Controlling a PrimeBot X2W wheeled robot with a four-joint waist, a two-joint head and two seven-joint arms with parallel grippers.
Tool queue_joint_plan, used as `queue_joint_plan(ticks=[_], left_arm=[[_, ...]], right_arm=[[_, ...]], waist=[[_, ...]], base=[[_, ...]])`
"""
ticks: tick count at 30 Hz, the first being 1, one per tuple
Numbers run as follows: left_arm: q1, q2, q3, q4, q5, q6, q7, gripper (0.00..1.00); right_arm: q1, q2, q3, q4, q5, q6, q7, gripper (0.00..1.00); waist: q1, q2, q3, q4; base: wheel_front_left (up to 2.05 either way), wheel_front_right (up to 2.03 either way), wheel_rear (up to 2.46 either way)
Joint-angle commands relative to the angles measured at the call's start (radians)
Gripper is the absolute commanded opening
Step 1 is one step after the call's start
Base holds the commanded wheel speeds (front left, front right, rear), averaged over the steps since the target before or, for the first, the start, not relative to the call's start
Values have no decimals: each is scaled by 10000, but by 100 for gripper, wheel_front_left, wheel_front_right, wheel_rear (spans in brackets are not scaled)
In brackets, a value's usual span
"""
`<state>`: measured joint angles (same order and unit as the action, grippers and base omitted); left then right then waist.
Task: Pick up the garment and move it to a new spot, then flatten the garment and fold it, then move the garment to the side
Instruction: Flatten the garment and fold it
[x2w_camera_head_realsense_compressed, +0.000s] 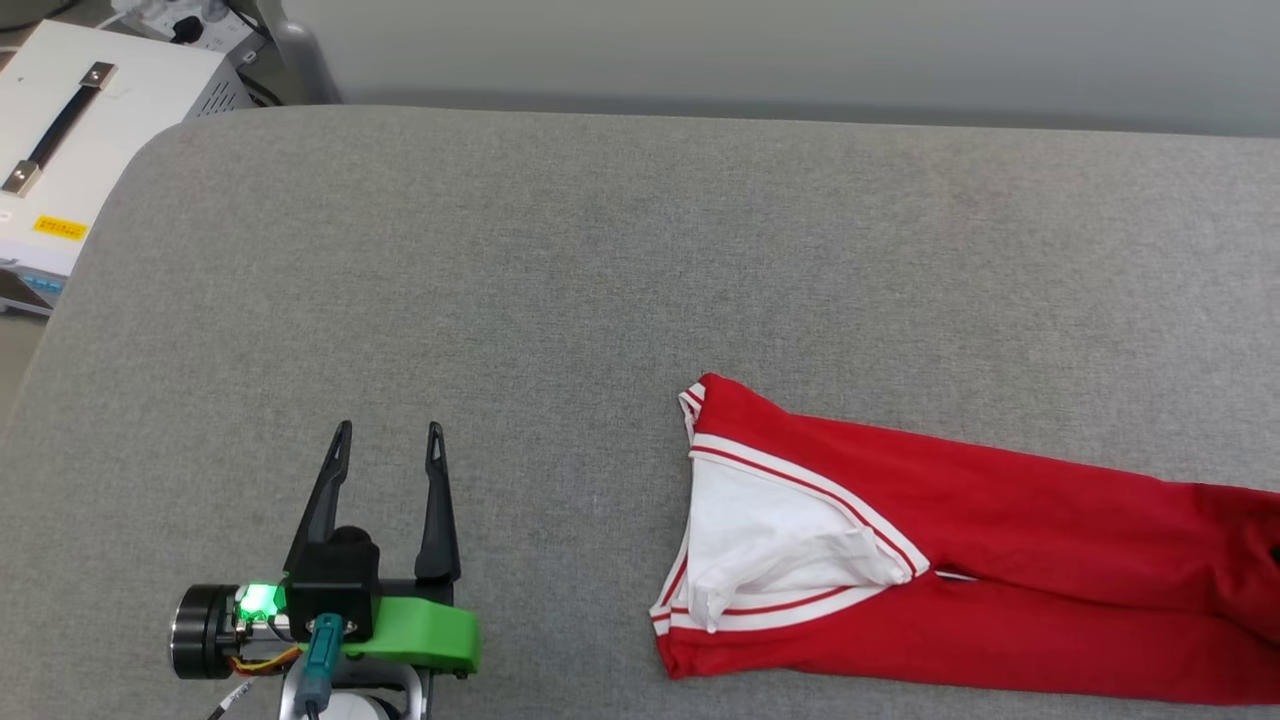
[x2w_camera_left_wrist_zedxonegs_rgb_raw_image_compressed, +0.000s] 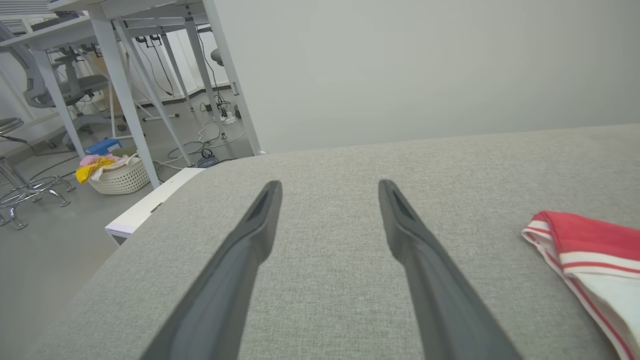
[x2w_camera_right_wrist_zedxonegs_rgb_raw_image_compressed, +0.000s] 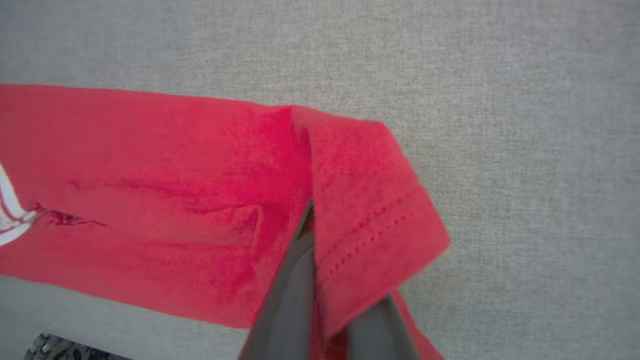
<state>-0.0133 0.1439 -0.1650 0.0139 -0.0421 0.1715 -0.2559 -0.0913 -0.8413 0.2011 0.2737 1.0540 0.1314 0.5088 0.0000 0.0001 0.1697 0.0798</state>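
The garment (x2w_camera_head_realsense_compressed: 960, 560), red with a white part and striped trim, lies folded into a long strip on the grey padded table (x2w_camera_head_realsense_compressed: 600, 250), running from the middle off the right edge of the head view. Its striped end (x2w_camera_left_wrist_zedxonegs_rgb_raw_image_compressed: 595, 255) shows at the right of the left wrist view. My left gripper (x2w_camera_head_realsense_compressed: 390, 435) hovers open over bare grey cloth to the left of the garment, nothing between its fingers (x2w_camera_left_wrist_zedxonegs_rgb_raw_image_compressed: 260, 220). In the right wrist view my right gripper (x2w_camera_right_wrist_zedxonegs_rgb_raw_image_compressed: 320, 250) is shut on the garment's hem end (x2w_camera_right_wrist_zedxonegs_rgb_raw_image_compressed: 360, 210), red cloth draped over one finger.
A white equipment box (x2w_camera_head_realsense_compressed: 70, 150) with a black handle stands past the table's rounded far-left corner. Beyond that edge are white desk legs (x2w_camera_left_wrist_zedxonegs_rgb_raw_image_compressed: 125, 100), cables on the floor and a laundry basket (x2w_camera_left_wrist_zedxonegs_rgb_raw_image_compressed: 117, 177). A pale wall runs behind the table.
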Motion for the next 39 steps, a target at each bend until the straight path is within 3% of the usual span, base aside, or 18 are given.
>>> queue_joint_plan(ticks=[1,8,16,27,39], left_arm=[[185,-67,32,27,88,-48,-59,100],[206,-162,-119,62,226,-224,-59,100],[1,-254,-285,89,297,-307,-59,100],[-371,-362,-441,133,341,-302,-59,100],[-691,-470,-628,229,346,-259,-59,100]], right_arm=[[148,33,-90,-391,299,-7,134,0],[281,566,-81,-2711,1013,-7,1026,0],[-757,1607,828,-3490,309,-7,1648,0],[-2871,2850,2941,-2621,-975,-7,1878,0],[-4241,3712,4987,-418,-1613,-7,1513,0]], waist=[[0,-1,-112,-38],[0,-1,-196,170],[0,-1,1,522],[0,-1,479,784],[0,-1,805,935]], base=[[0,0,0],[0,0,0],[0,0,0],[0,0,0],[0,0,0]])
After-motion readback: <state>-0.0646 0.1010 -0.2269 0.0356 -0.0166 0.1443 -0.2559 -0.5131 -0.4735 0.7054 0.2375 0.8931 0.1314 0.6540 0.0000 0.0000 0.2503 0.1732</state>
